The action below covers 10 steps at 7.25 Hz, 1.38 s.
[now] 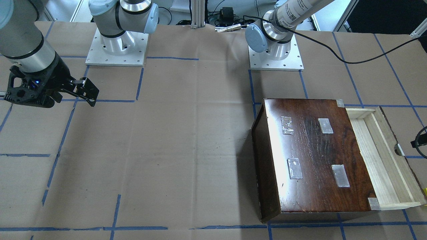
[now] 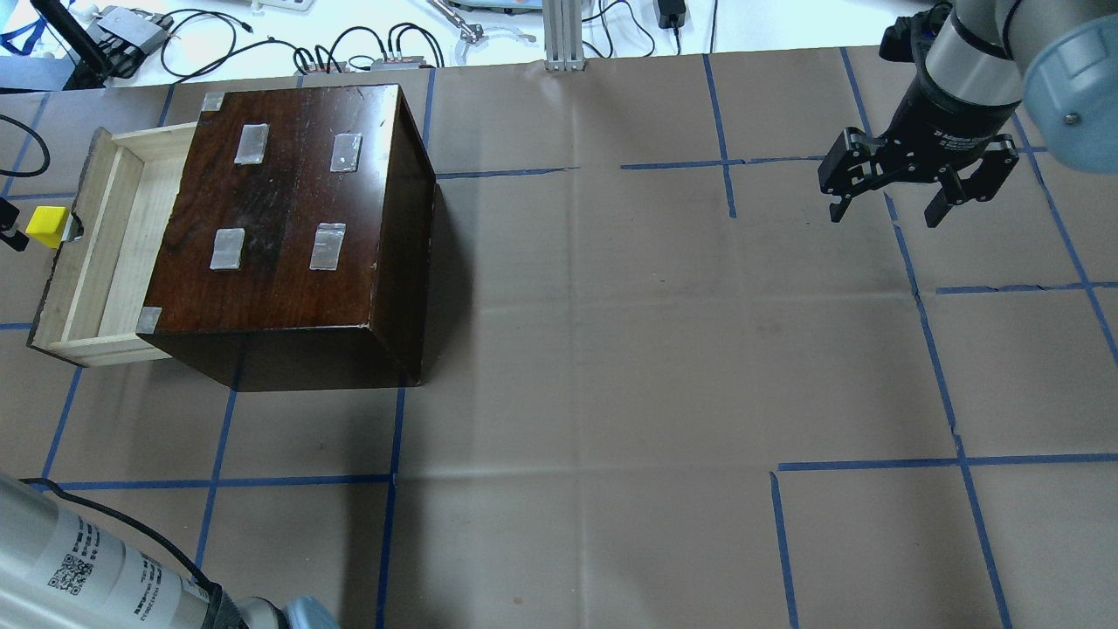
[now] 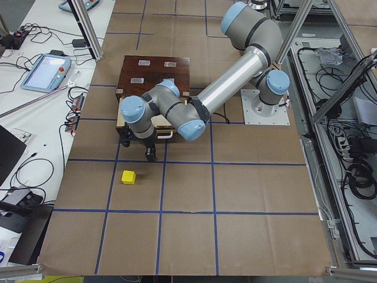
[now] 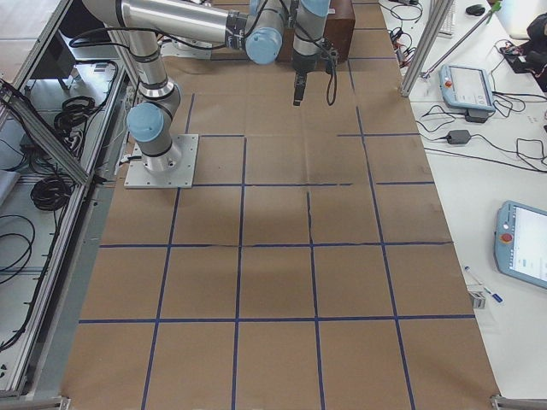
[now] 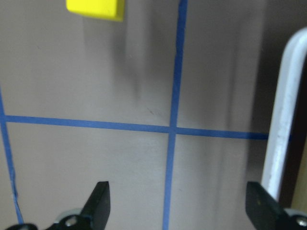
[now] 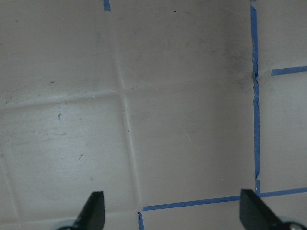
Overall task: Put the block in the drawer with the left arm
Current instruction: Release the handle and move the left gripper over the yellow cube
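The yellow block (image 3: 128, 177) lies on the paper-covered table in front of the pulled-out drawer (image 2: 96, 245); it also shows in the overhead view (image 2: 47, 224) and at the top of the left wrist view (image 5: 95, 8). The drawer sticks out of the dark-brown box (image 2: 288, 210) and holds nothing I can see. My left gripper (image 5: 180, 206) is open and empty. It hangs between the drawer front and the block (image 3: 138, 148), well above the block and off to its side. My right gripper (image 2: 882, 210) is open and empty, far off over bare table.
The drawer's white handle (image 5: 285, 120) is close beside one left finger. Blue tape lines (image 5: 175, 96) cross the brown paper. The arm bases (image 1: 275, 50) stand at the robot's edge. Cables and tablets (image 3: 46, 71) lie beyond the table's far edge.
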Each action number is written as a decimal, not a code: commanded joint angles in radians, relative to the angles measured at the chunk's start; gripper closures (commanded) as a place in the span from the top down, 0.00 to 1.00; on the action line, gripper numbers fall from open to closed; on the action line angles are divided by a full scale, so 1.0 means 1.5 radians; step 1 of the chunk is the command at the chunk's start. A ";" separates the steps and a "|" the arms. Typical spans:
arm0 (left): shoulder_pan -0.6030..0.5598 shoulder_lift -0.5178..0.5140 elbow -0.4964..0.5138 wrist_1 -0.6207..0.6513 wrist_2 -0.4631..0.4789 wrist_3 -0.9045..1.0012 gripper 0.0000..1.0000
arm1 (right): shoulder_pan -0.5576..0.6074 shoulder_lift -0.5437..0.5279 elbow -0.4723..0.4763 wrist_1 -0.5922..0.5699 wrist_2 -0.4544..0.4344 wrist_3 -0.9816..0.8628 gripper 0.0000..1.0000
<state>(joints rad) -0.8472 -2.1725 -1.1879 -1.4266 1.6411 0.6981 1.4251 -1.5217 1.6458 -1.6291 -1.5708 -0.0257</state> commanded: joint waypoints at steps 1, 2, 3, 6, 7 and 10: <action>0.000 -0.113 0.123 0.001 -0.005 0.081 0.98 | 0.000 0.000 0.000 0.000 0.000 0.001 1.00; -0.001 -0.155 0.160 0.007 -0.005 0.100 0.98 | 0.000 0.000 0.000 0.000 0.000 0.000 1.00; -0.001 -0.189 0.180 0.063 -0.036 0.100 0.98 | 0.000 0.000 0.000 0.000 0.000 0.000 1.00; -0.001 -0.246 0.224 0.073 -0.059 0.098 0.98 | 0.000 0.000 0.000 0.000 0.000 0.001 1.00; -0.001 -0.257 0.231 0.074 -0.071 0.100 0.96 | 0.000 0.000 0.000 0.000 0.000 0.001 1.00; -0.004 -0.285 0.247 0.092 -0.070 0.102 0.93 | 0.000 0.000 0.000 0.000 0.000 0.000 1.00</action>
<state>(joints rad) -0.8516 -2.5841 -0.8232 -1.2953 1.5355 0.8509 1.4251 -1.5217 1.6460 -1.6291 -1.5708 -0.0256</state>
